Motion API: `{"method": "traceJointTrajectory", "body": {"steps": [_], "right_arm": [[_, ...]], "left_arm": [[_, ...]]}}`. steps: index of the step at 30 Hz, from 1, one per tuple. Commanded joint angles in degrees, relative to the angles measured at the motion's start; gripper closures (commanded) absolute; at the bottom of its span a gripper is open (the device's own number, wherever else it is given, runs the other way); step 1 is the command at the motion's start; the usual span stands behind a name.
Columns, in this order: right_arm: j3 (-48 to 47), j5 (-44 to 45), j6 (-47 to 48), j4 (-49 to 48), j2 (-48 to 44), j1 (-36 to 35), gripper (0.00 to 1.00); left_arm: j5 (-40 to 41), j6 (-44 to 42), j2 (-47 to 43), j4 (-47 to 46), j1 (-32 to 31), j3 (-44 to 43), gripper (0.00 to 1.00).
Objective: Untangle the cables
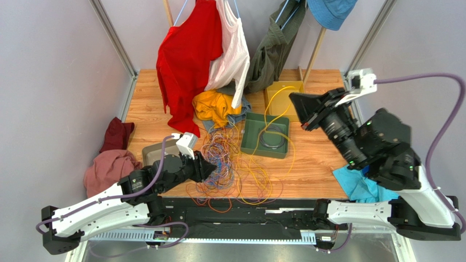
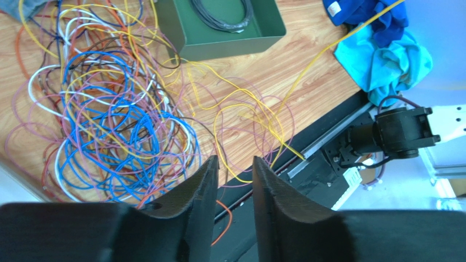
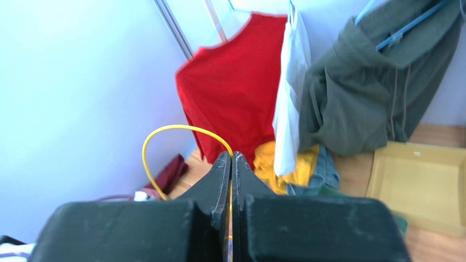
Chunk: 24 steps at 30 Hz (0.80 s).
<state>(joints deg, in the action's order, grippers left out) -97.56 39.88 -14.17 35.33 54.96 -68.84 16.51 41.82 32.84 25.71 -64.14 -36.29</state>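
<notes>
The cables (image 1: pixel 221 158) lie in a loose tangle of blue, orange, purple, white and yellow wire on the wooden table, just left of a green tray (image 1: pixel 249 143). In the left wrist view the tangle (image 2: pixel 115 114) fills the left half. My left gripper (image 1: pixel 214 165) hovers over the tangle's near edge. Its jaws (image 2: pixel 236 161) stand open, and nothing is pinched between them. My right gripper (image 1: pixel 292 98) is raised at the back right and shut on a yellow cable (image 3: pixel 164 130). This cable (image 1: pixel 292 147) arcs up from the fingertips and trails down past the green tray into the tangle.
A dark ring coil (image 1: pixel 272 141) lies in the green tray (image 2: pixel 229 46). A yellow tray (image 1: pixel 284 87) sits behind it and a grey tray (image 1: pixel 156 153) at the left. Hanging clothes (image 1: pixel 186 60) crowd the back. Cloth heaps lie at left (image 1: pixel 106 169) and right (image 1: pixel 361 185).
</notes>
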Motion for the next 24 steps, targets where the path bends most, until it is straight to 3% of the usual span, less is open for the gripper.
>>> {"method": "traceJointTrajectory", "body": {"steps": [1,2,5,10,18,24], "right_arm": [[-7.5,-2.5,4.3,0.5,0.1,-0.2,1.00],[-8.4,-3.6,4.3,0.7,0.2,-0.2,1.00],[-10.4,-2.1,4.2,2.5,1.6,-0.2,1.00],[-5.5,1.2,5.2,0.7,0.0,-0.2,1.00],[-3.2,-0.1,2.8,0.8,-1.1,-0.2,1.00],[-2.4,-1.6,0.6,1.6,-1.0,-0.2,1.00]], "left_arm": [[-1.8,-0.2,-0.6,-6.5,-0.3,1.9,0.47],[-2.0,0.4,-0.7,-7.5,-0.2,2.3,0.38],[-2.8,0.9,-0.7,-8.8,-0.3,3.2,0.36],[-5.3,0.4,-1.7,-11.2,-0.2,4.6,0.36],[-16.1,-3.8,0.7,-28.8,-0.3,9.8,0.28],[-14.8,-4.4,9.0,-45.8,-0.5,15.8,0.27]]}}
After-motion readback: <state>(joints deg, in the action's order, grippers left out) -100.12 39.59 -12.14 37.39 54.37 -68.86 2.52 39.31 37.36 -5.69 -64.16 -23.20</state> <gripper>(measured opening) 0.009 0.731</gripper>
